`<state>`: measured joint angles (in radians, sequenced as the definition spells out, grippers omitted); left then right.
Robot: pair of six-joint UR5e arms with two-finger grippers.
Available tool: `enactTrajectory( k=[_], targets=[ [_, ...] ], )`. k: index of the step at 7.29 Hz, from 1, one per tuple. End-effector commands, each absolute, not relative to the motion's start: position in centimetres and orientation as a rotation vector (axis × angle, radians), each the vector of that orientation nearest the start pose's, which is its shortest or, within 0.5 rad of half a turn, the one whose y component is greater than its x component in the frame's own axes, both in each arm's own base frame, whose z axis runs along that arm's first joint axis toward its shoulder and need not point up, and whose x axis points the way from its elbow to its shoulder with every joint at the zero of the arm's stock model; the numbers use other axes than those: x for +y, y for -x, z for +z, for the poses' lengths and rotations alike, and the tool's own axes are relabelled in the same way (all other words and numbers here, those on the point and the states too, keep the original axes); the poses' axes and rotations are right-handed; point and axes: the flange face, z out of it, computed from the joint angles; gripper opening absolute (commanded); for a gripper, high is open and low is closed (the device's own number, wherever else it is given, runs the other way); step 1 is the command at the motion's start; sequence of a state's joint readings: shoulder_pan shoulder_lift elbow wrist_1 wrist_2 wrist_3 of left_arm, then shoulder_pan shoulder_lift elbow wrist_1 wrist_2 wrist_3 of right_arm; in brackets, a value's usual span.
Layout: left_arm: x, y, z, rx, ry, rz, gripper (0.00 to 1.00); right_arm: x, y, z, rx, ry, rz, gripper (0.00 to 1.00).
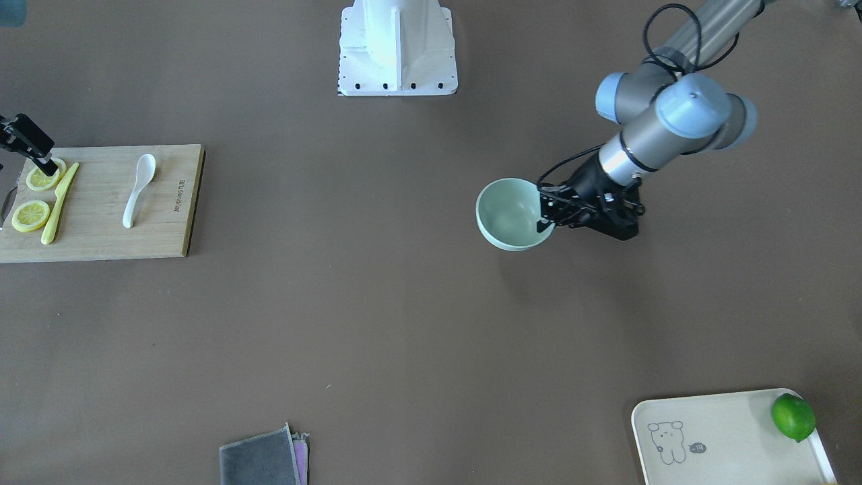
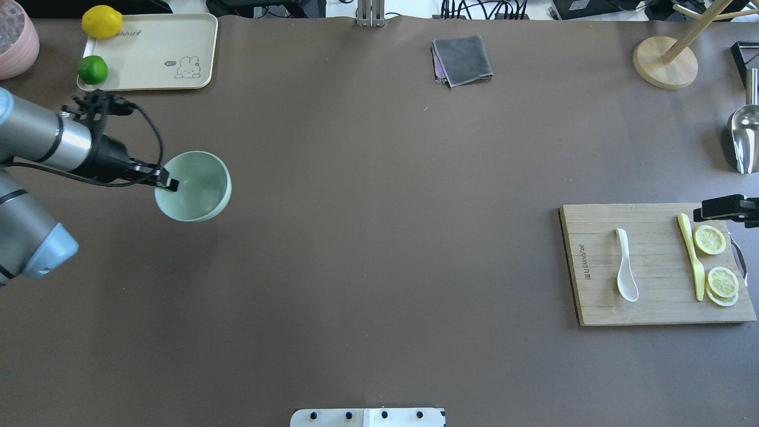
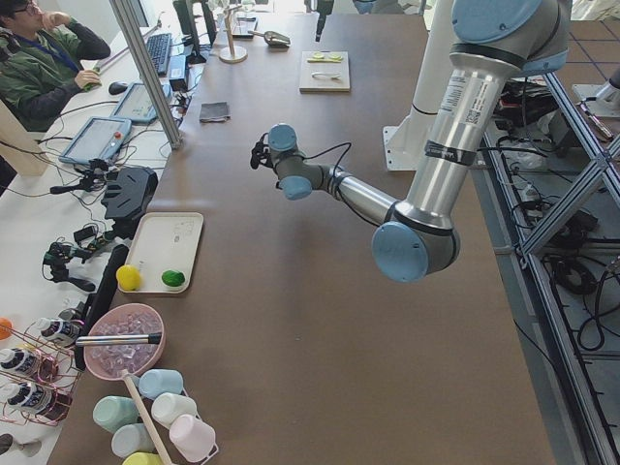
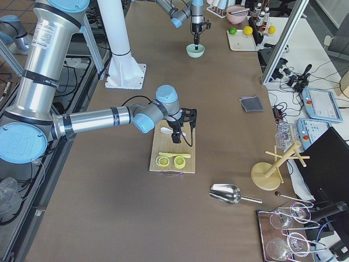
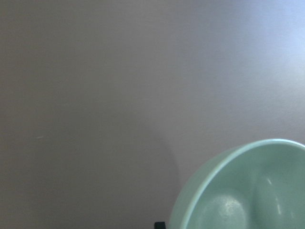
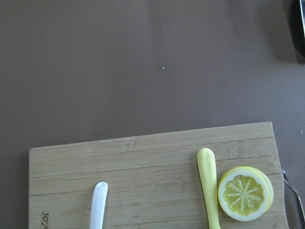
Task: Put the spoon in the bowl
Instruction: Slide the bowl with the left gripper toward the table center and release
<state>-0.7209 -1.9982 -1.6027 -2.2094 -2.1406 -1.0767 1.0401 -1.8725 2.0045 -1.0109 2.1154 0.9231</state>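
Note:
The white spoon point(image 1: 138, 192) lies on a wooden cutting board point(image 1: 101, 242) at the table's right end, scoop toward the robot; it also shows in the overhead view point(image 2: 625, 267), and its handle end shows in the right wrist view point(image 6: 98, 202). The mint-green bowl point(image 2: 198, 187) is at the left side, tilted and held a little above the table point(image 1: 508, 215). My left gripper point(image 2: 169, 182) is shut on the bowl's rim point(image 5: 248, 191). My right gripper point(image 2: 714, 209) hovers above the board's far right part, near the lemon slices, apart from the spoon, and looks open and empty.
A yellow plastic knife point(image 2: 691, 255) and lemon slices point(image 2: 714, 261) share the board. A cream tray point(image 2: 154, 53) with a lime and a lemon stands far left. A grey cloth point(image 2: 462, 59), a wooden stand point(image 2: 664, 62) and a metal scoop point(image 2: 744, 139) are at the far side.

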Motion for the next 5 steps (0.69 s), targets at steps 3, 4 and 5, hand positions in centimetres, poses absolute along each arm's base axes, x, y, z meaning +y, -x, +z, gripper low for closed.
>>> enactTrajectory(
  k=[3, 4, 5],
  targets=[
    [-46.0, -56.0, 23.9, 1.074, -0.168, 0.079, 0.00, -38.2, 13.0, 51.8, -0.838, -0.159, 0.178, 0.99],
    [-45.9, -57.7, 23.3, 1.064, -0.183, 0.084, 0.64, -38.1, 13.0, 51.8, -0.839, -0.157, 0.178, 0.99],
    [-45.5, -57.1, 22.4, 1.085, -0.195, 0.089, 0.98, -38.1, 13.0, 51.8, -0.839, -0.157, 0.178, 0.99]
  ],
)
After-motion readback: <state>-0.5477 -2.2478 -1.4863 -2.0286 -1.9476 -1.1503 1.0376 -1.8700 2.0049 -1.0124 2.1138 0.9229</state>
